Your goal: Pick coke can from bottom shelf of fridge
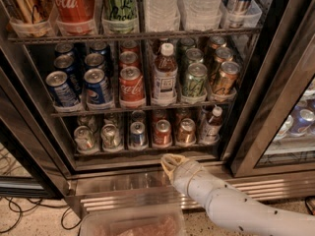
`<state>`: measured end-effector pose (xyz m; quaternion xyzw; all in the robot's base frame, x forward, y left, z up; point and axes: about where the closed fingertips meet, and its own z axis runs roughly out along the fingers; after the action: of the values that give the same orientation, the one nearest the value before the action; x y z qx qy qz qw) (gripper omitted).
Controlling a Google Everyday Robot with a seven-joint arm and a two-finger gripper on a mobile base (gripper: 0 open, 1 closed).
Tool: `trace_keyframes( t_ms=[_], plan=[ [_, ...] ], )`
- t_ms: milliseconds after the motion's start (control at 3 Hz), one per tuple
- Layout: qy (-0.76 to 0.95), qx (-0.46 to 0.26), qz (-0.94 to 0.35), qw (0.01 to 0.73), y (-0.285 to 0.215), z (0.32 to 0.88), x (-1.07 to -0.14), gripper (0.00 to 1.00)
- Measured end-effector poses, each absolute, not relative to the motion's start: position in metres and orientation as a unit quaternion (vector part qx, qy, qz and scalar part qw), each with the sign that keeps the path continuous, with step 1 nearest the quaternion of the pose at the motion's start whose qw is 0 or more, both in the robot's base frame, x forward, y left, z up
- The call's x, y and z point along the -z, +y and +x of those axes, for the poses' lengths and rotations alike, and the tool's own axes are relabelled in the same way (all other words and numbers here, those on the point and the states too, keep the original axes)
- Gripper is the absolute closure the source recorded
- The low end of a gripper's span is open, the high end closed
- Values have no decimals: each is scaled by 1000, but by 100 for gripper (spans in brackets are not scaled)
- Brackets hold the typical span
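Arm (238, 208) is a chunky pale grey-white tube, rounded segments, a ring seam near the wrist and little dark specks like screws further back. The pincer (172, 164) at its tip is tan-yellow, just below the fridge (113, 183) sill.

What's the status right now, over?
Tool low, outside fridge, below bottom shelf. Coke can on shelf, untouched. Blue can and copper can flank it.
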<state>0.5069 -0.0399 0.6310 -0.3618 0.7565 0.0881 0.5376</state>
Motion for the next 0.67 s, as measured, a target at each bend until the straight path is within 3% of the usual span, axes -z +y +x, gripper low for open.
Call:
trace_keyframes(
  t_ms=[667],
  plan=[
    [757,-64,-359,543,-42,532,-626,58]
  ],
)
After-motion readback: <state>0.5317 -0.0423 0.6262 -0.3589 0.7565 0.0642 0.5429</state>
